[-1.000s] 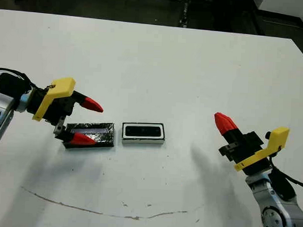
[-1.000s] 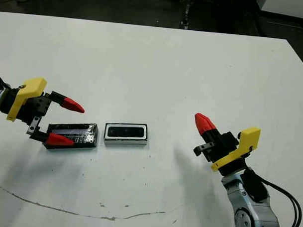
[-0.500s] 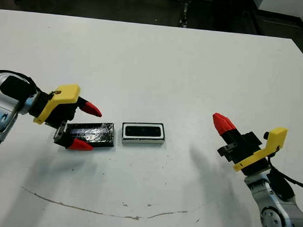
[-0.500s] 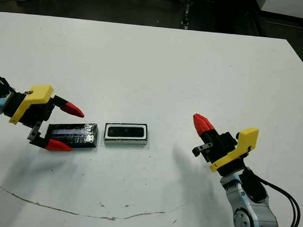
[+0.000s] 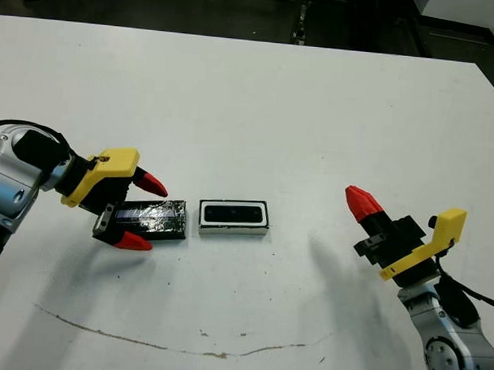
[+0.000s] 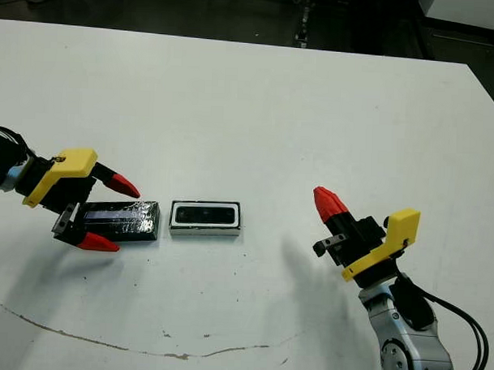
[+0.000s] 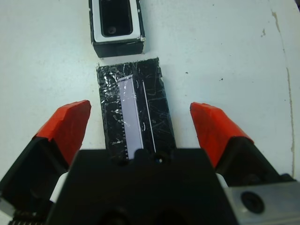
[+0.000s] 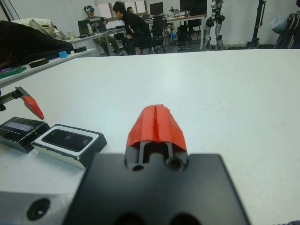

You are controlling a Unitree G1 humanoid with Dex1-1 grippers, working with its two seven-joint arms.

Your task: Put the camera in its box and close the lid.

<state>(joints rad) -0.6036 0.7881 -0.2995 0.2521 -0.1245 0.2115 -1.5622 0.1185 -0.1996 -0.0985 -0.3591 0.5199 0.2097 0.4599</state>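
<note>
The box [image 5: 233, 227], a small white-rimmed tray, sits mid-table with the black camera [image 5: 234, 213] lying inside it. Just to its left lies the lid [image 5: 161, 218], a crinkly black slab, flat on the table and end to end with the box. My left gripper [image 5: 145, 214] is open, one red finger on each long side of the lid's left end. The left wrist view shows the lid [image 7: 136, 108] between those fingers [image 7: 65, 126] with gaps on both sides, and the box [image 7: 117, 40] beyond. My right gripper [image 5: 358, 201] is shut and holds nothing, far to the right of the box.
A thin brown scuff line [image 5: 168, 343] runs across the table [image 5: 258, 112] near its front edge. People sit at desks [image 8: 126, 28] beyond the table's far side in the right wrist view.
My left gripper has shifted so its near finger, which lay over the lid, now stands in front of it and the fingers straddle the lid. The right arm has barely moved.
</note>
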